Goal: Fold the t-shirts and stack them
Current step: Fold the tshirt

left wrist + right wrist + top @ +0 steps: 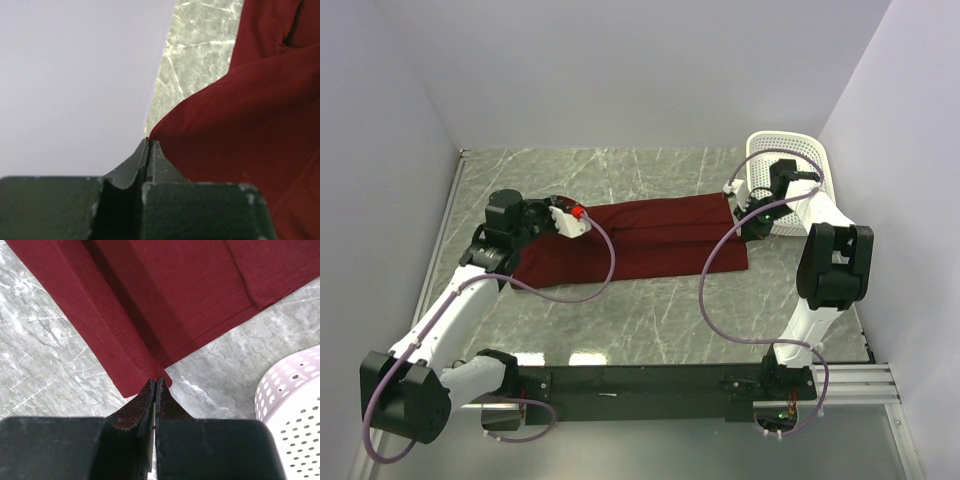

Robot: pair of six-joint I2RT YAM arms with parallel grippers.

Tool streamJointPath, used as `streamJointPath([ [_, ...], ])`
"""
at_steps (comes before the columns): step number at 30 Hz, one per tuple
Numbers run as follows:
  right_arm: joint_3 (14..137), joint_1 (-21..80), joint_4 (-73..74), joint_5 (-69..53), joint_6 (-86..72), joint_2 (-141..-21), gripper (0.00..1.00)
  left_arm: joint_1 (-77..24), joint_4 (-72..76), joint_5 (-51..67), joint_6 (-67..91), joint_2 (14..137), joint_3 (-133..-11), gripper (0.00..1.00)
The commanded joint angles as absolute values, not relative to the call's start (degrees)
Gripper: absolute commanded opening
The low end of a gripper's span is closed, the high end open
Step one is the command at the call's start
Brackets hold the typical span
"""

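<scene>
Now the maroon t-shirt (650, 235) lies stretched across the middle of the marble bench (650, 320). The left gripper (148, 142) is clamped on its left edge and the right gripper (156, 382) on its right hem corner, beside a white mesh basket (790, 150).

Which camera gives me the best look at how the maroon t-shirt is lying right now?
Top external: it shows the whole maroon t-shirt, folded into a long band across the marble table. Left wrist shows only part of the fabric, stretching away from its shut fingers; right wrist shows just a hemmed corner at its fingers.
</scene>
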State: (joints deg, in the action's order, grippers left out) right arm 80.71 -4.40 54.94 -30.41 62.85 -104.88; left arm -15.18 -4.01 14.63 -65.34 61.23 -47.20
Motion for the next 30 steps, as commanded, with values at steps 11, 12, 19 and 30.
streamJointPath([
  [11, 84.6, -4.8, 54.9, -29.4, 60.9, -106.4, 0.0, -14.4, -0.4, 15.5, -64.9, 64.7, -50.8, 0.0],
  [12, 84.8, -4.8, 54.8, -29.2, 60.7, -106.4, 0.0, -14.3, -0.4, 15.5, -64.9, 64.9, -50.9, 0.0],
  [19, 85.9, -4.7, 54.8, -29.4, 60.0, -107.3, 0.0, -14.1, -0.4, 15.3, -64.8, 65.9, -52.1, 0.0],
  [30, 87.5, -4.8, 54.5, -28.7, 59.1, -109.4, 0.0, -13.7, 1.2, 15.2, -64.5, 66.7, -52.5, 0.0],
])
